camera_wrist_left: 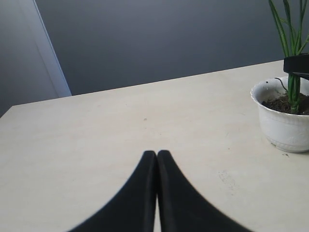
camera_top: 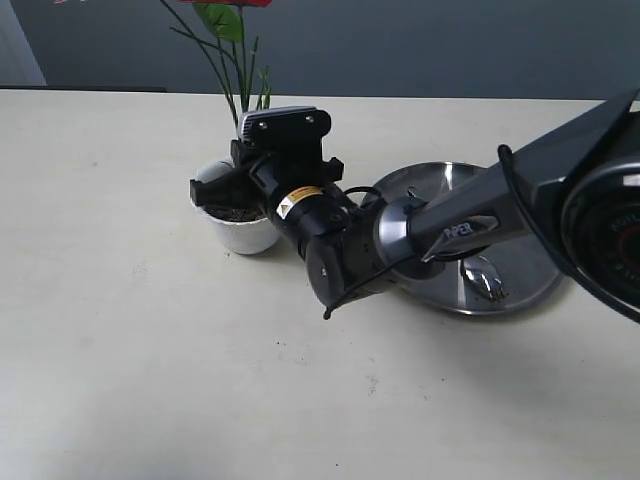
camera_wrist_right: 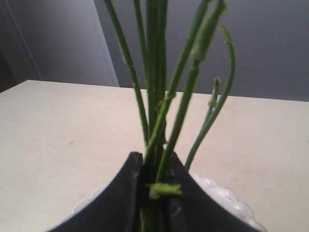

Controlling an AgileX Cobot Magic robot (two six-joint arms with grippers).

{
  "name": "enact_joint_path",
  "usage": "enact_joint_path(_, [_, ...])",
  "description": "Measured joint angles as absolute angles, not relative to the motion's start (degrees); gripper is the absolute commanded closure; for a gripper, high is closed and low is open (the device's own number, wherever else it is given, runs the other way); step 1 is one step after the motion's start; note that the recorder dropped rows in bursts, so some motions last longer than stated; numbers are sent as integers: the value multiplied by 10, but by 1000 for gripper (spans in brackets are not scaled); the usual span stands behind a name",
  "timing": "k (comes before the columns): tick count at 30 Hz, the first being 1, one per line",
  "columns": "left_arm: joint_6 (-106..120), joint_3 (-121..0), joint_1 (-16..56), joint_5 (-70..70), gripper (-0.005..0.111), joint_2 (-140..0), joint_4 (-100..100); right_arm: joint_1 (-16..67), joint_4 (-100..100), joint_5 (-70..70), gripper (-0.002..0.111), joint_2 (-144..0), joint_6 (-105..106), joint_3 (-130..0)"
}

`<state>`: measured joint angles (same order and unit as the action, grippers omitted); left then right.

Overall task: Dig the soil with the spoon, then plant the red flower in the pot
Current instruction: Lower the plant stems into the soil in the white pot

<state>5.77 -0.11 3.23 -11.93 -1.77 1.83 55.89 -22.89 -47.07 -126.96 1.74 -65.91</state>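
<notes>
The white scalloped pot (camera_top: 238, 232) stands left of centre on the table, with dark soil (camera_top: 232, 213) inside it. The red flower (camera_top: 240, 3) rises from the pot, its bloom cut off by the top edge. My right gripper (camera_top: 228, 178) reaches across and hangs just over the pot. It is shut on the flower's green stems (camera_wrist_right: 159, 96), as the right wrist view shows with the gripper (camera_wrist_right: 154, 157) above the pot rim (camera_wrist_right: 227, 198). The spoon (camera_top: 485, 278) lies on the steel plate. My left gripper (camera_wrist_left: 157, 153) is shut and empty, well short of the pot (camera_wrist_left: 285, 128); it does not show in the exterior view.
A large round steel plate (camera_top: 520, 290) sits right of the pot, partly under the right arm. Bare cream table stretches in front of and to the left of the pot. A grey wall runs behind the table's far edge.
</notes>
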Motion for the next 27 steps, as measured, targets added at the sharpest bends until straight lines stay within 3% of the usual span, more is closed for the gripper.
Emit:
enact_joint_path(24, [58,-1,32,-119,106,-18,18,557,-226,-438,109,-1260,17,-662])
enact_joint_path(26, [58,-1,32,-119,106,-18,18,557,-219,-434,101,-1259,17,-662])
enact_joint_path(27, [58,-1,32,-119,106,-18,18,557,-216,-431,90,-1258,17,-662])
